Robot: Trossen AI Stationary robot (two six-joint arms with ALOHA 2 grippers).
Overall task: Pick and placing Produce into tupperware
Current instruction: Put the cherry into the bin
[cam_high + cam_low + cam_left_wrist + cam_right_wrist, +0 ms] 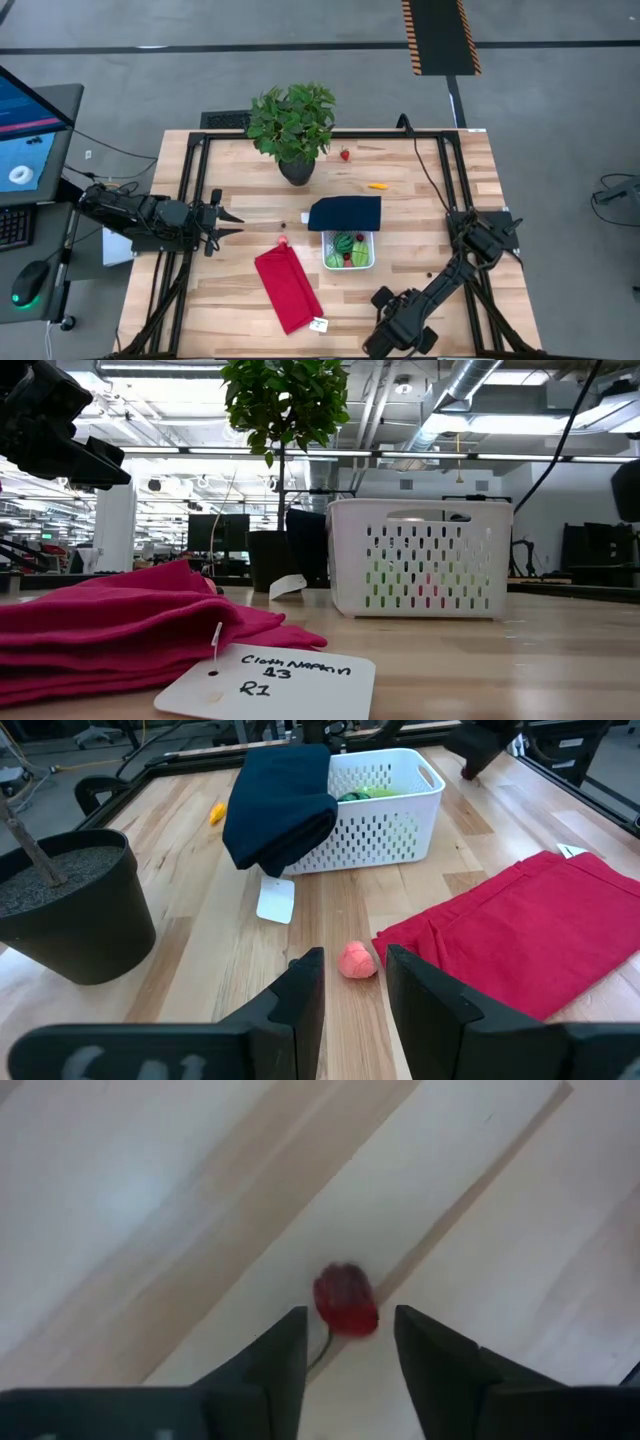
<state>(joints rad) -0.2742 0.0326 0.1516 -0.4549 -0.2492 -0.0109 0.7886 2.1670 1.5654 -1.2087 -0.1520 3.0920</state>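
1. White slotted container (349, 262) already holds green produce (344, 242).
2. Beyond it: strawberry (345, 154), orange carrot (377, 186).
3. Right gripper (348, 1342), fingers apart, straddles a red berry (345, 1300); nothing grasped.
4. Left gripper (352, 982), parted and empty, faces a pink fruit (357, 961) beside the container.

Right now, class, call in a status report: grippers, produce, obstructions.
Left gripper open, idle by pink fruit. Right gripper open around red berry on table, not gripped. Basket holds green produce; strawberry, carrot loose. Nothing blocking.
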